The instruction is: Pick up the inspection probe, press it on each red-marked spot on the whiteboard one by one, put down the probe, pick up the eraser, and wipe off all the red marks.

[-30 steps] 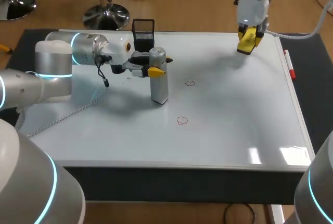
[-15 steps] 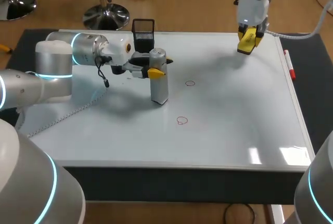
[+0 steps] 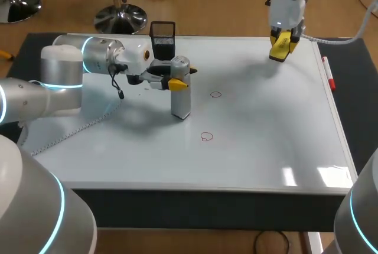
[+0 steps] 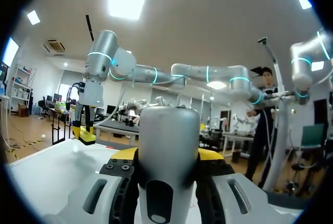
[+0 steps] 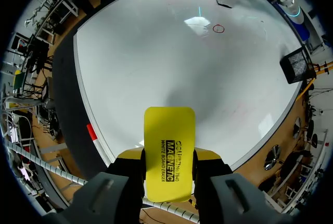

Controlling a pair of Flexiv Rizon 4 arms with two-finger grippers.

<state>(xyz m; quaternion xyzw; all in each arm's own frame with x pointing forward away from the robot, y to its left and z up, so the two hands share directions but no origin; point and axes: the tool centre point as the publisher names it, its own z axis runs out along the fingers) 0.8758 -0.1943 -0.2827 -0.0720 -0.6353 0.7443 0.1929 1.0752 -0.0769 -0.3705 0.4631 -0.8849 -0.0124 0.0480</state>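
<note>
1. Standing upright with its long axis vertical, the inspection probe [image 3: 181, 91] seems to rest its base on the whiteboard [image 3: 266, 142], left of the board's middle.
2. The left jaws come in sideways and pinch the probe near its top from two sides. In the left wrist view the probe [image 4: 167, 146] fills the whole gap between the yellow tips, so the jaws are spread only by the probe's own width.
3. The nearer red mark [image 3: 215, 94] lies just beside the probe, toward my right. The second red mark [image 3: 206, 137] is also toward my right, but closer to me. Neither sits under the probe's base, so I judge that no spot is being pressed now and that the coming move is a short lift and a shift rightward.
4. The left arm [image 3: 100, 59] is much the nearer to both marks. The right arm [image 3: 289, 0] hangs well apart, over the board's far right corner.
5. The right jaws pinch the yellow eraser [image 3: 281, 46] between them, clear above the board. In the right wrist view the eraser [image 5: 169, 148] points out along the fingers.
6. A red marker [image 3: 328, 74] lies at the board's right edge, and a black mesh holder [image 3: 163, 36] stands behind the probe.
</note>
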